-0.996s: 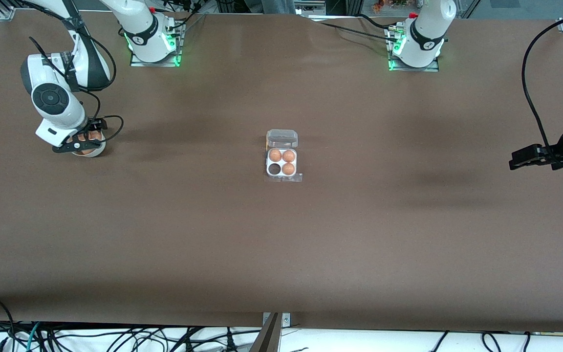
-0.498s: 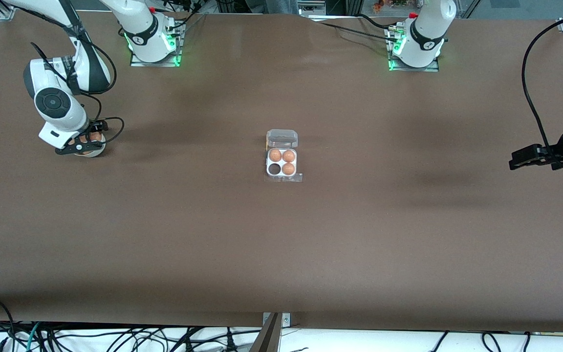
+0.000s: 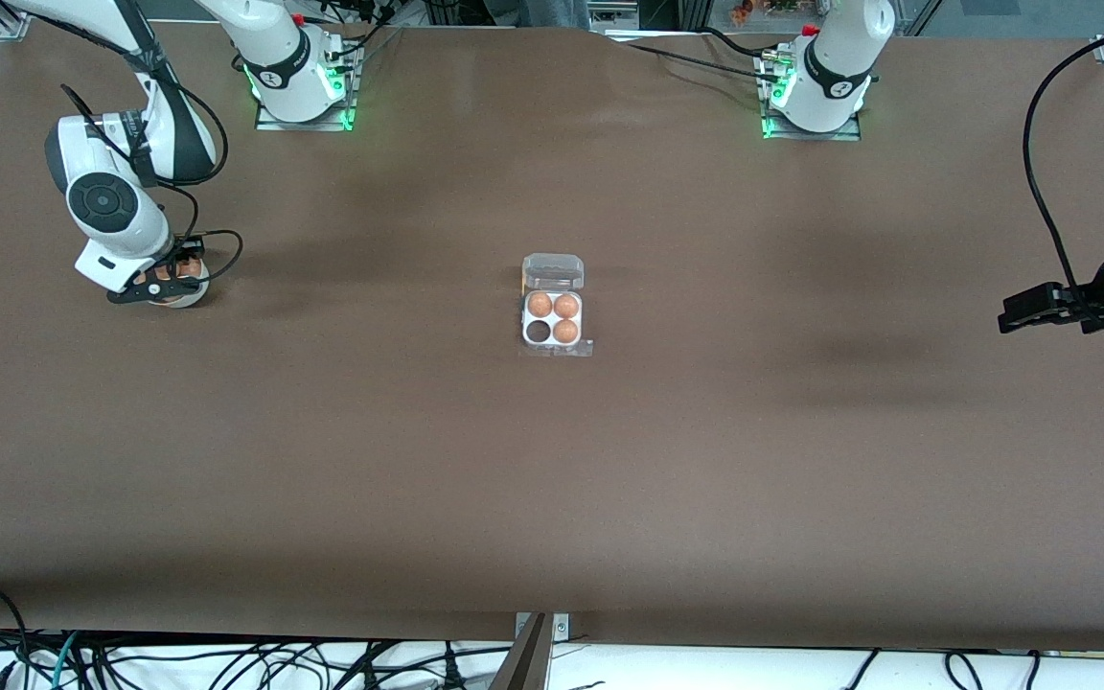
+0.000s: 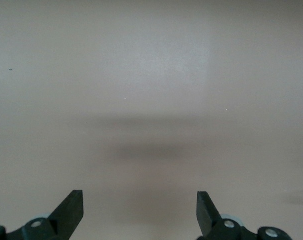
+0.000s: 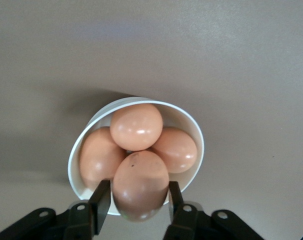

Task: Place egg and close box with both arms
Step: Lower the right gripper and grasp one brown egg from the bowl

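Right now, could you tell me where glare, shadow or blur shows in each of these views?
Front view: soft arm shadows on the brown table; the clear plastic egg carton is small but sharp. Left wrist view: the left gripper is open over a blurred shadow band. Right wrist view: highlights on the orange-brown egg between the right gripper fingers; white round bowl casts shadow.

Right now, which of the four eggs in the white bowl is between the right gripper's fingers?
The egg lying on top, nearest the right gripper: its fingers are closing on both its sides. The other three lie untouched in the bowl.
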